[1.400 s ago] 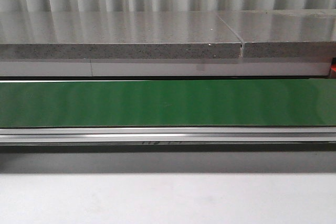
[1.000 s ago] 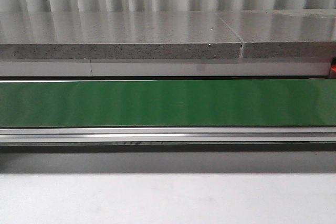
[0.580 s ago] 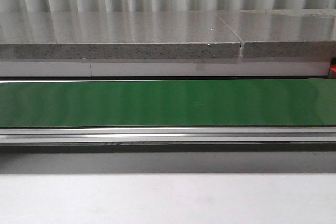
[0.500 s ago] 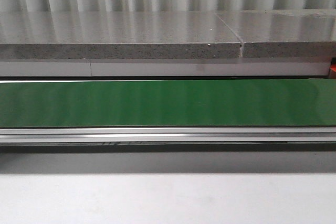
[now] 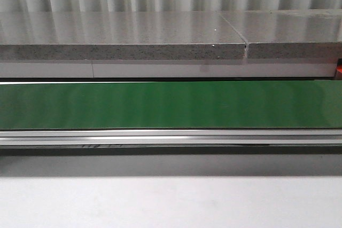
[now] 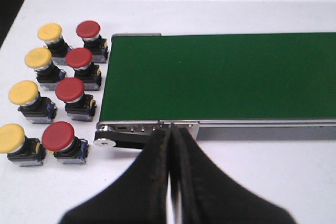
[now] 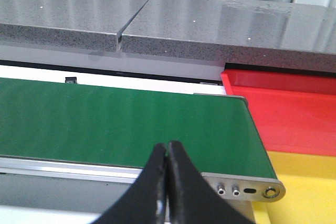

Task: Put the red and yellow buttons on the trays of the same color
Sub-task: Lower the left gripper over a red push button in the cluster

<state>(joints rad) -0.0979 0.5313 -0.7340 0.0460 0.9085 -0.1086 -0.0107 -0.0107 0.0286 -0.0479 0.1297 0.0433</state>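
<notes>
Several red buttons (image 6: 70, 89) and several yellow buttons (image 6: 23, 93) stand in two columns on the white table beside the end of the green belt (image 6: 220, 74). My left gripper (image 6: 172, 132) is shut and empty, hovering at the belt's near rail, to the right of the buttons. In the right wrist view the red tray (image 7: 294, 114) and the yellow tray (image 7: 304, 192) lie past the belt's other end. My right gripper (image 7: 167, 144) is shut with nothing in it, over the belt's near edge. The front view shows only the belt (image 5: 171, 105), no grippers.
A grey stone shelf (image 5: 123, 38) runs behind the belt, with a corrugated wall above it. The belt's aluminium rail (image 5: 171, 137) and end roller (image 6: 107, 141) stand above the white table (image 5: 171, 201).
A faint dark mark on the belt's front rail has slid leftward; my left gripper has risen and turned.
</notes>
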